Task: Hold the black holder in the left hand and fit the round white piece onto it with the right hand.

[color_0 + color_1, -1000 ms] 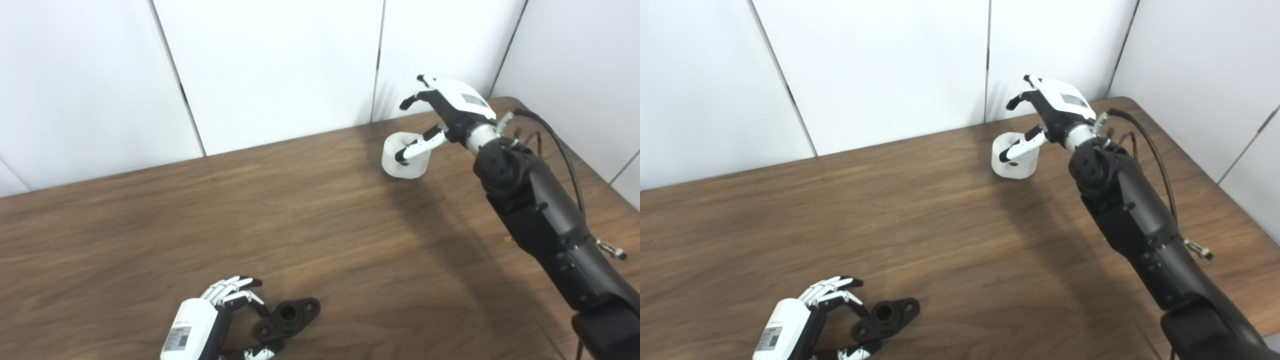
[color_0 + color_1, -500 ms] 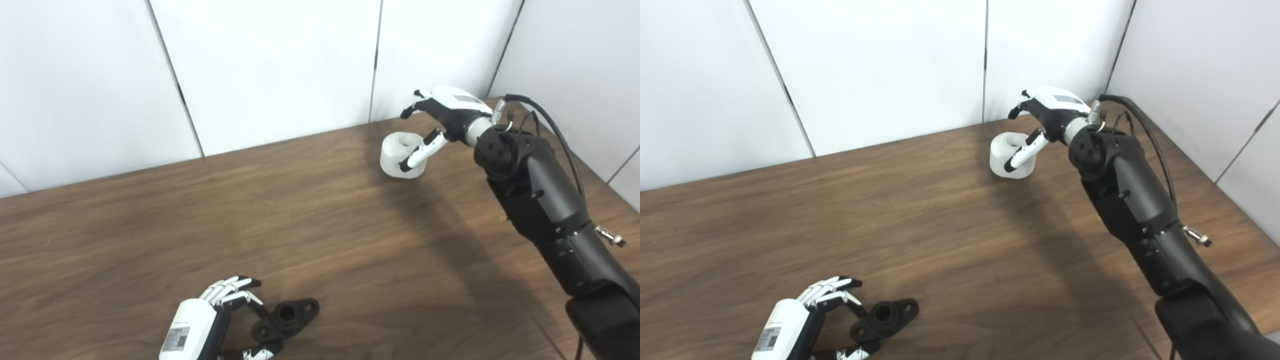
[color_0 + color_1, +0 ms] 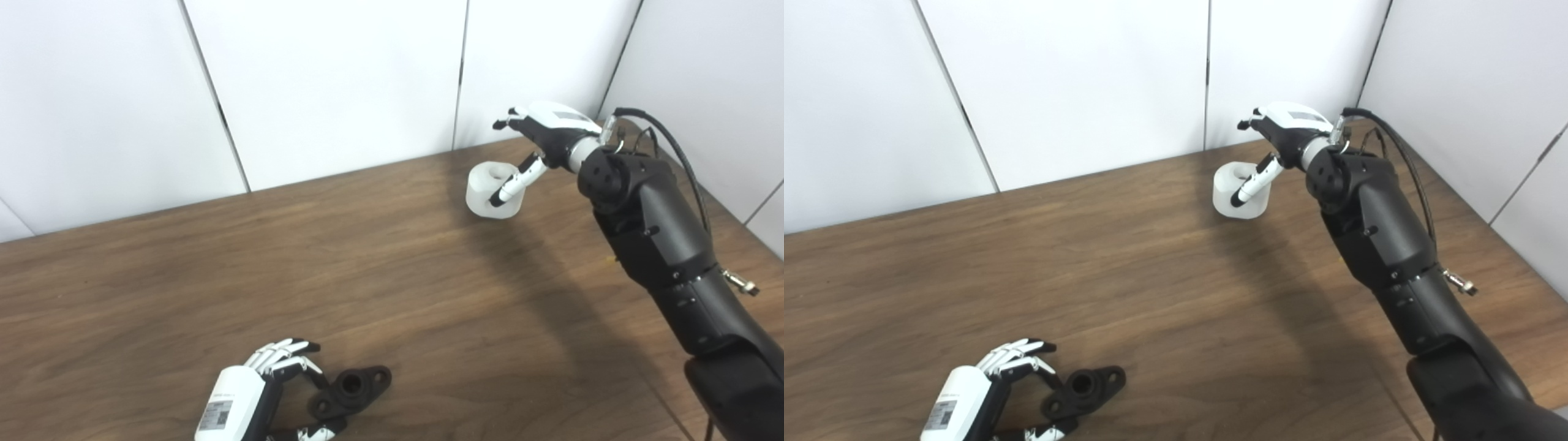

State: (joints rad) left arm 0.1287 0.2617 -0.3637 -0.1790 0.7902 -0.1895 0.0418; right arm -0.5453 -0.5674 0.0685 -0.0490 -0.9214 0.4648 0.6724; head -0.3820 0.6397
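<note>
Left eye view showed the matte black holder (image 3: pixel 352 392), a flanged piece with a round bore, lying flat at the near left of the wood-grain table (image 3: pixel 306 275). The left hand (image 3: pixel 257 398) cupped its end, fingers apart, not lifting it. Far right, the right hand (image 3: pixel 539 138) hovered spread over the translucent round white piece (image 3: pixel 493 190), thumb against its side.

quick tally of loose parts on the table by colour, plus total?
Black: 1, the black holder, lying at the near edge by the left hand.
White: 1, the round white piece, at the far side with the right hand around it.
Total: 2
</note>
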